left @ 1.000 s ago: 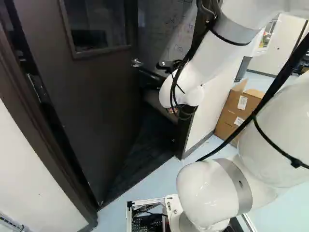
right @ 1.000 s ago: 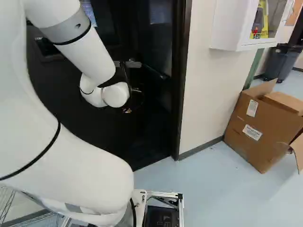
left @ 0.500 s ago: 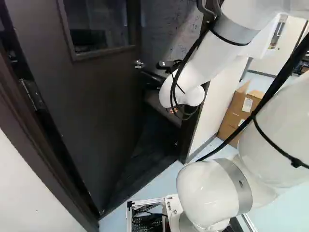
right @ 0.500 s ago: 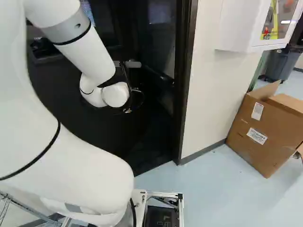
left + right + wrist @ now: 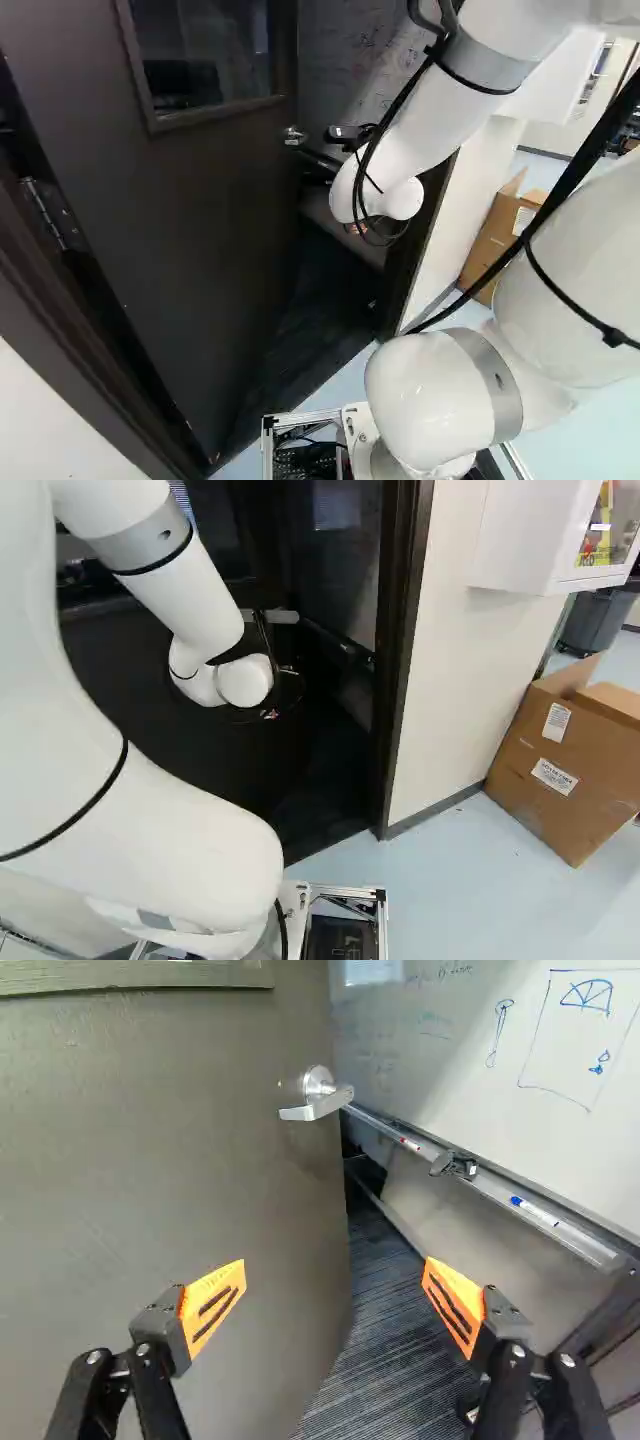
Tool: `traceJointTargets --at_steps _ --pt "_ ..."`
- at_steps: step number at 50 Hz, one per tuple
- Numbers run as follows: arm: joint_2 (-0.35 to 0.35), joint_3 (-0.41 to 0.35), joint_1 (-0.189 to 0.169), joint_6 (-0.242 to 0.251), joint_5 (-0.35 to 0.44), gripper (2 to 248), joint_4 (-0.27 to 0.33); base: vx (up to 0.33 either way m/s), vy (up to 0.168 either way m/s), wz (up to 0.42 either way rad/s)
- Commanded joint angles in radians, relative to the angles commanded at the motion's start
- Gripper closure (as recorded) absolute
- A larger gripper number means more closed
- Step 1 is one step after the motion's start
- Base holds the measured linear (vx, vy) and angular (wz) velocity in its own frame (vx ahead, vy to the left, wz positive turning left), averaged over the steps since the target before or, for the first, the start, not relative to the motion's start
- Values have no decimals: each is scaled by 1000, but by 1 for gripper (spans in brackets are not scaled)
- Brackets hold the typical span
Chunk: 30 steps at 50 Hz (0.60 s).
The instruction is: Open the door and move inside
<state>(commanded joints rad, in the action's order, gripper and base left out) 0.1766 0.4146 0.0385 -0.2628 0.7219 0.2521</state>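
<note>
Floor, near: we see pale, smooth floor (image 5: 440, 890) beside our cart frame (image 5: 383, 920).
Arm: our white arm (image 5: 440, 120) reaches across the doorway in the left base view.
Gripper (image 5: 357, 229): open, orange-padded fingers wide apart, nothing between them in our wrist view.
Door (image 5: 190, 240): dark, ajar, flat-faced, with a window (image 5: 205, 50); hinge (image 5: 45, 212) at the left of our left base view.
Handle (image 5: 320, 1095): silver lever, ahead of the fingers and apart from them.
Jamb (image 5: 402, 670): dark, upright, meeting a cream wall (image 5: 455, 680).
Box (image 5: 570, 760): brown cardboard, flaps up, on the pale floor by that wall.
Cabinet (image 5: 535, 530): white, on the wall above the box.
Carpet (image 5: 385, 1345): dark, ribbed, inside the doorway.
Whiteboard (image 5: 440, 1050): beyond the door, blue drawings; we count two markers (image 5: 535, 1212) and a dark object (image 5: 455, 1165) along its ledge (image 5: 575, 1248).
Bin (image 5: 597, 620): grey, farther off past the box.
</note>
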Motion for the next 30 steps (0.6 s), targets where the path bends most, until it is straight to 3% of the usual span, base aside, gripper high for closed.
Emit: traceJointTargets --at_steps 30 --pt "0 0 0 0 0 3 0 98 46 -2"
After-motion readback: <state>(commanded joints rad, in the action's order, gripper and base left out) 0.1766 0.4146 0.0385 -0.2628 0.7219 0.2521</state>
